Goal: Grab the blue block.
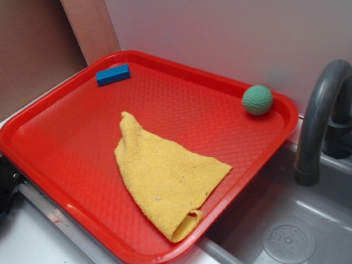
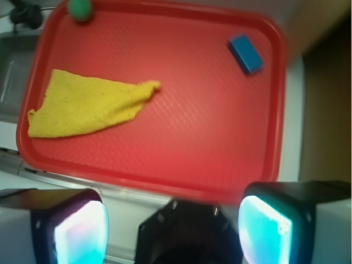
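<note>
A red tray (image 1: 66, 137) is filling most of the exterior view, its textured floor running from the lower left up to the right edge, and it is sitting partly over a grey sink (image 1: 308, 231) in the lower right of the frame. A grey curved faucet (image 1: 319, 121) is rising at the right edge, just beside the tray's far right corner.

A yellow cloth (image 1: 162, 179) is lying flat and crumpled in the centre and lower middle of the tray, 1 corner curling up near the lower rim. In the wrist view it is lying at the left of the frame.

A green ball (image 1: 257, 99) is resting at the upper right of the tray, near its rim, well apart from the cloth.

The blue block (image 1: 113, 75) is lying flat in the upper left corner of the tray in the exterior view, and at the upper right in the wrist view (image 2: 246, 53), well apart from both cloth and ball.

The gripper (image 2: 173, 231) is showing along the bottom of the wrist view, its 2 fingers (image 2: 82, 231) standing wide apart with nothing between them, hanging off the tray's near rim and well apart from the block.
</note>
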Robot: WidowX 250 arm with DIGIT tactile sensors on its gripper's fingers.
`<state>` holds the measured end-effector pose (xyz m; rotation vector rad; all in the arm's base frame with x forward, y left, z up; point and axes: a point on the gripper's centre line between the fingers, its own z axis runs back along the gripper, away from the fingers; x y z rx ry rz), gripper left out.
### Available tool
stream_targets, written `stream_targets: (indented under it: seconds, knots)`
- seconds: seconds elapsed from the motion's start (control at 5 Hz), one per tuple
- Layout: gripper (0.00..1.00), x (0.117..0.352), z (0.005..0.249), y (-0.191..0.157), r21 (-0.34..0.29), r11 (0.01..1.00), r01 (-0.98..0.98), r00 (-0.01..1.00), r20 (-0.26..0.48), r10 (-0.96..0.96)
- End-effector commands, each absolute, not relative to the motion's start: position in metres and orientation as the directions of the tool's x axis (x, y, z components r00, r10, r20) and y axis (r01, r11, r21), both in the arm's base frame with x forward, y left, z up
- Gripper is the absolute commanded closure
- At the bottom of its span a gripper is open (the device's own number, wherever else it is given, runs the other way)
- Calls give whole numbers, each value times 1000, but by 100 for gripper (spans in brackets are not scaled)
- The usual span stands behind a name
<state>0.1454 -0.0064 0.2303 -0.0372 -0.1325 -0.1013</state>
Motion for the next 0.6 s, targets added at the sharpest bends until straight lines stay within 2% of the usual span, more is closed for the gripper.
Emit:
stream_targets:
  seconds: [0.0,0.2,0.4]
  knots:
    - [0,202,203,34,74,935,347,925,139,-354]
    - [0,226,184,51,128,904,409,896,131,-424]
    - [0,255,155,71,136,906,400,904,106,-415]
